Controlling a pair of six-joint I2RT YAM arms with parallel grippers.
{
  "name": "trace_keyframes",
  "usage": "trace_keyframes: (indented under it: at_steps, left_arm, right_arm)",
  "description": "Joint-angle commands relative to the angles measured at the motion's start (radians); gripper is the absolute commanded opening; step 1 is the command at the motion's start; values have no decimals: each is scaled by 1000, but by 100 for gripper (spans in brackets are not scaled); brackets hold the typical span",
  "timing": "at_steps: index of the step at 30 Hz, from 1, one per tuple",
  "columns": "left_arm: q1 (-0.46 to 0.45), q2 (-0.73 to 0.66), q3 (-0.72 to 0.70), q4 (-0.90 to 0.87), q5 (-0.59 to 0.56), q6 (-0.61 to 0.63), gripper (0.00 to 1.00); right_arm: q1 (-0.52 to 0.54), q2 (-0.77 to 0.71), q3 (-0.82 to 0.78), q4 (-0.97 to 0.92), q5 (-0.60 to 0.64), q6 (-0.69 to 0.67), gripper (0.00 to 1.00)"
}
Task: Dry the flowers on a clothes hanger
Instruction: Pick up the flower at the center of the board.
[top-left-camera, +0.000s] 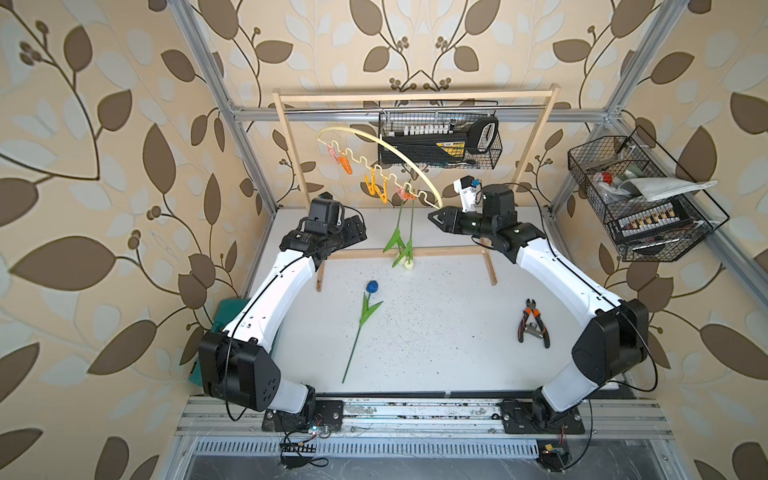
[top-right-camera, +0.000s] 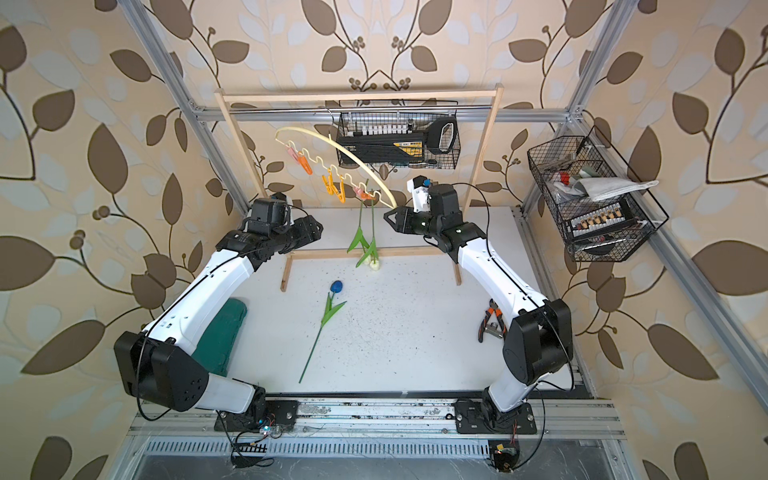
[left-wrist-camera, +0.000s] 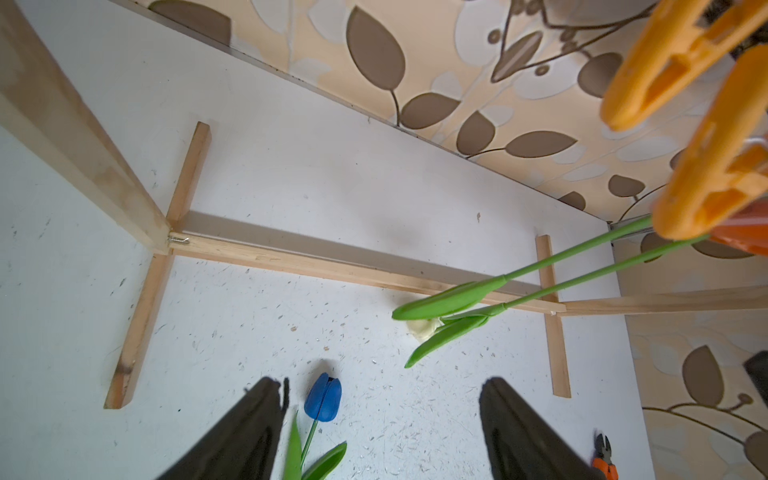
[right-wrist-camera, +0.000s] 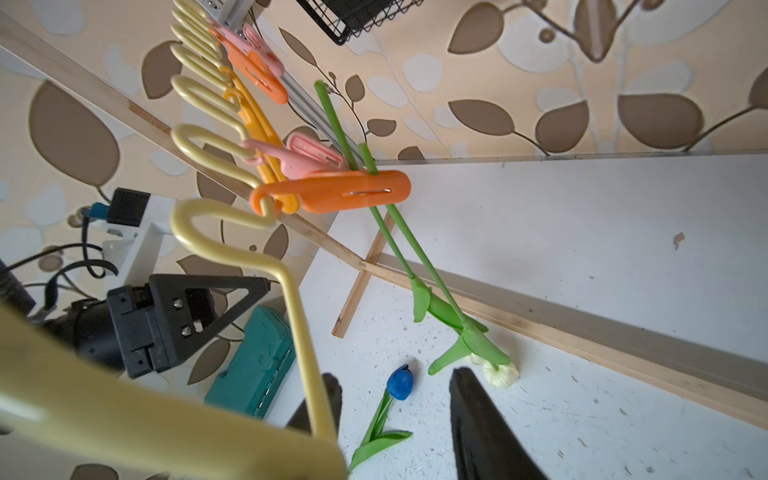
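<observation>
The pale yellow clothes hanger (top-left-camera: 399, 156) (top-right-camera: 357, 160) hangs tilted from the wooden rack. Two cream-white flowers hang head-down from a pink clothespin (right-wrist-camera: 307, 156) and an orange clothespin (right-wrist-camera: 332, 191) on its wavy bar, their heads (top-left-camera: 409, 264) (right-wrist-camera: 500, 374) at the table. A blue flower (top-left-camera: 372, 286) (top-right-camera: 336, 286) (left-wrist-camera: 323, 397) lies flat on the table. My right gripper (top-left-camera: 432, 217) (right-wrist-camera: 395, 374) is open at the hanger's low end, which lies against one finger. My left gripper (top-left-camera: 362, 230) (left-wrist-camera: 382, 386) is open and holds nothing, high above the blue flower, left of the hanging stems.
The wooden rack (top-left-camera: 411, 96) has its base rail (top-left-camera: 415, 252) and feet on the white table. Orange-handled pliers (top-left-camera: 533, 326) lie front right. A green case (top-right-camera: 222, 332) sits under the left arm. Wire baskets hang at the back (top-left-camera: 440, 141) and on the right (top-left-camera: 640, 199).
</observation>
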Motion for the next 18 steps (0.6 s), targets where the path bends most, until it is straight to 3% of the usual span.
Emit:
trace_keyframes:
  at_steps: [1, 6, 10, 14, 18]
  left_arm:
    - [0, 8, 2, 83, 44, 35, 77]
    - [16, -41, -35, -66, 6, -15, 74]
    - [66, -153, -183, -131, -21, -121, 78]
    - [165, -275, -315, -161, 21, -188, 80]
    - [277, -375, -415, -175, 74, -241, 86]
  right_arm:
    - [11, -106, -76, -38, 55, -26, 45]
    - [107, -361, -359, -91, 156, -63, 47]
    - [235, -534, -490, -208, 256, -93, 48]
    - [442, -654, -581, -316, 373, -178, 51]
    - [680, -692, -702, -261, 343, -254, 62]
